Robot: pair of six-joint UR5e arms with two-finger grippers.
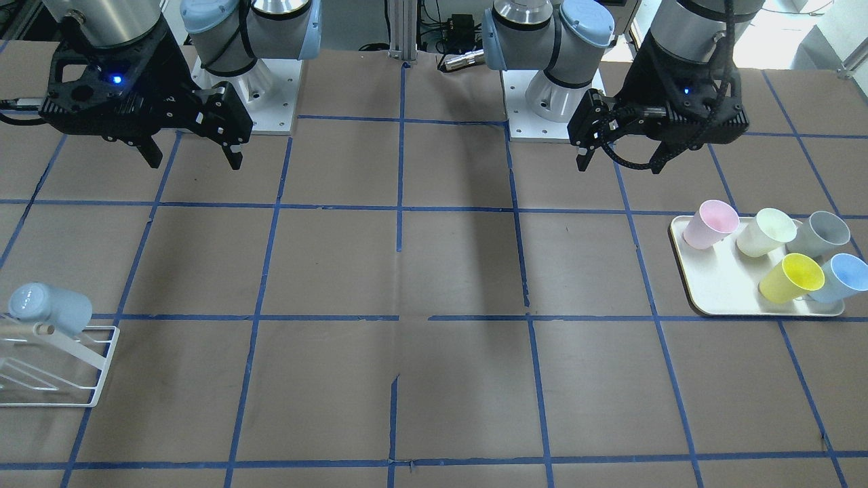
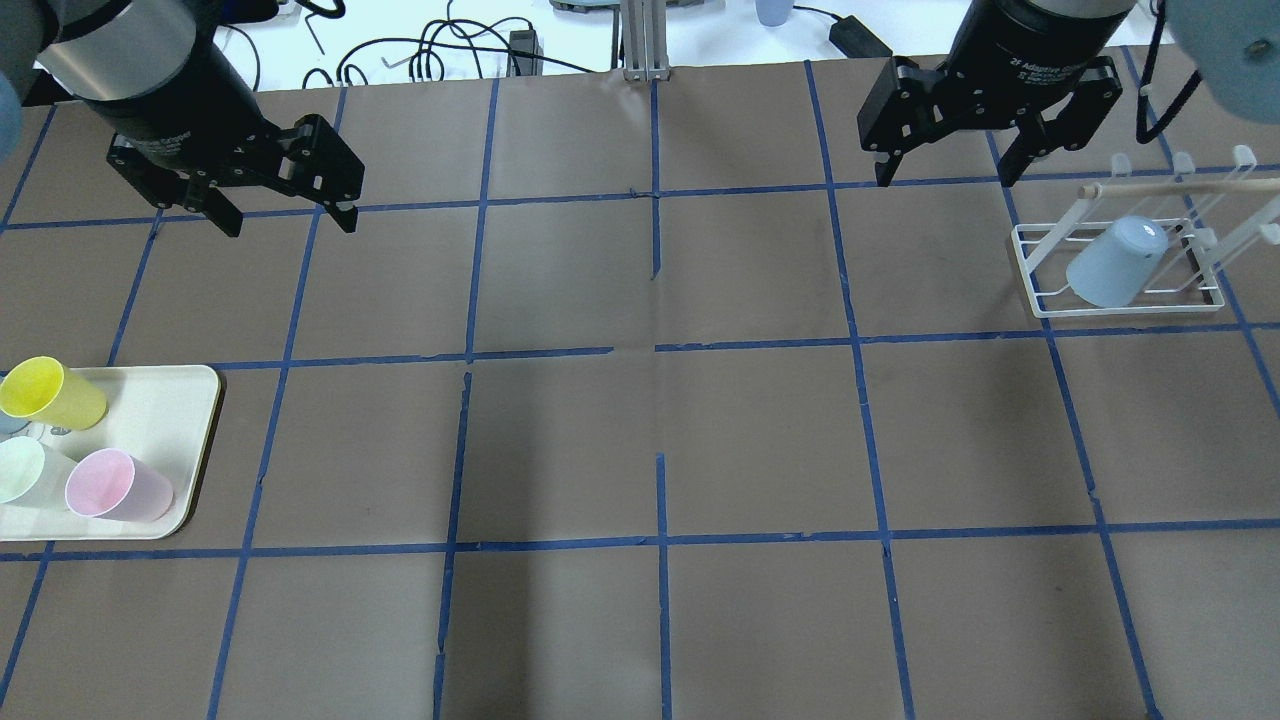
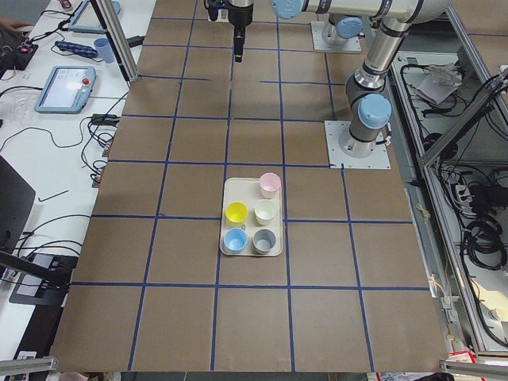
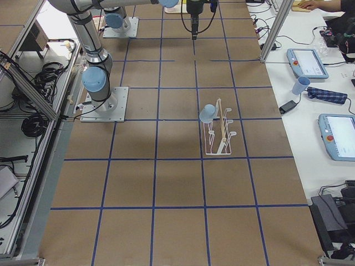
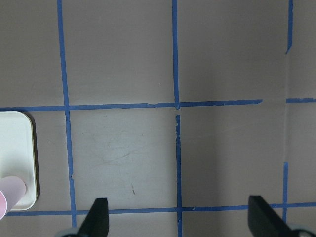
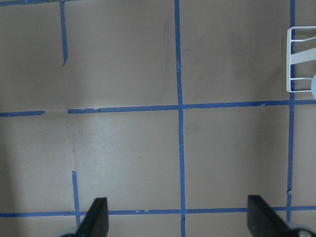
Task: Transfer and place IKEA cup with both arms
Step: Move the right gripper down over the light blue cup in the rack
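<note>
One light blue IKEA cup (image 1: 841, 276) stands upright on the cream tray (image 1: 719, 291) on my left side; it also shows in the exterior left view (image 3: 234, 238). A second light blue cup (image 2: 1112, 262) hangs upside down on the white wire rack (image 2: 1040, 270) on my right side. My left gripper (image 2: 290, 222) is open and empty, hovering high over the table, away from the tray (image 2: 160, 400). My right gripper (image 2: 945, 178) is open and empty, hovering left of the rack. The wrist views show bare fingertips (image 5: 98, 217) (image 6: 98, 217) over the table.
On the tray also stand a pink cup (image 1: 708, 224), a pale green cup (image 1: 765, 232), a grey cup (image 1: 820, 234) and a yellow cup (image 1: 790, 278). Brown table with a blue tape grid. Both arm bases stand at the table's robot-side edge.
</note>
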